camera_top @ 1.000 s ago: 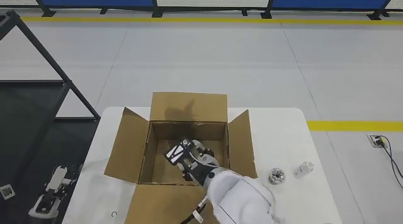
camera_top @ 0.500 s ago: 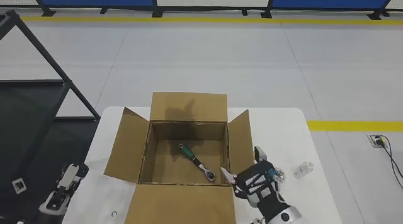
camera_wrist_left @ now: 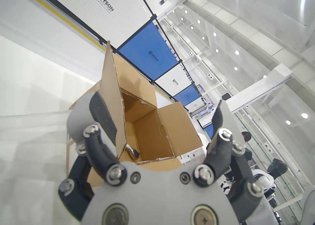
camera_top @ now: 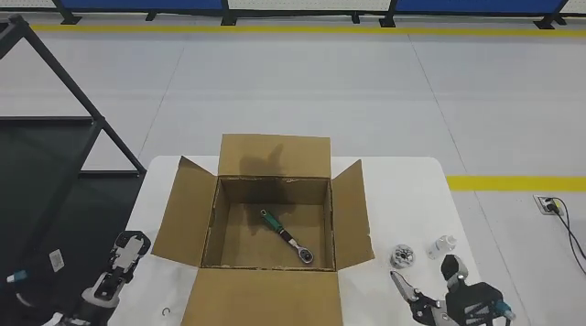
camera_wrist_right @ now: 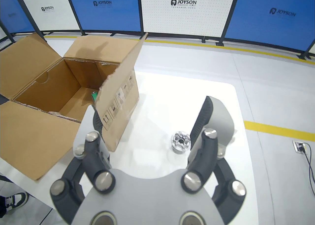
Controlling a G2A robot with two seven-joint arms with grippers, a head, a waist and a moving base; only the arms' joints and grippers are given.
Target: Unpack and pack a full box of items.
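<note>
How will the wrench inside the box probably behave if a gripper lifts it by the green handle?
The wrench looks like solid metal, so probably stiff and heavy for its size. Its steel head sits at one end, so it may tip head-down. Lying flat on the box floor, it seems unlikely to roll.

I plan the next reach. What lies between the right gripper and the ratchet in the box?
The box's right flap stands between right gripper and ratchet; top and right wrist views show it.
</note>
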